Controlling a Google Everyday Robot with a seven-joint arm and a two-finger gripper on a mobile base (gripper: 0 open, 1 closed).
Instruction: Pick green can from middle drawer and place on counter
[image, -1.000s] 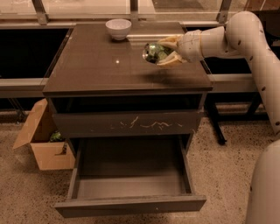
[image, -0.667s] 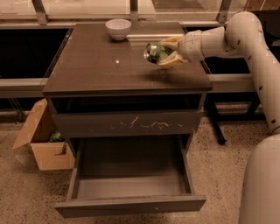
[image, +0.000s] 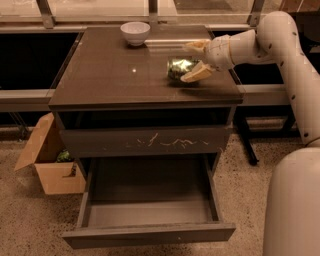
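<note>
Grey-brown counter (image: 115, 75) beneath gripper (image: 186, 62), green can (image: 176, 70)

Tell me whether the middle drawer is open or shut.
Shut: only the middle drawer is pulled out, its grey inside showing. The green can is up at the counter, by the gripper.

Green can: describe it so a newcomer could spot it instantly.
On the glossy counter atop the drawer cabinet, near its right edge, the green can sits within the open claw. It's shiny mottled green, unlike the white bowl at the back.
</note>
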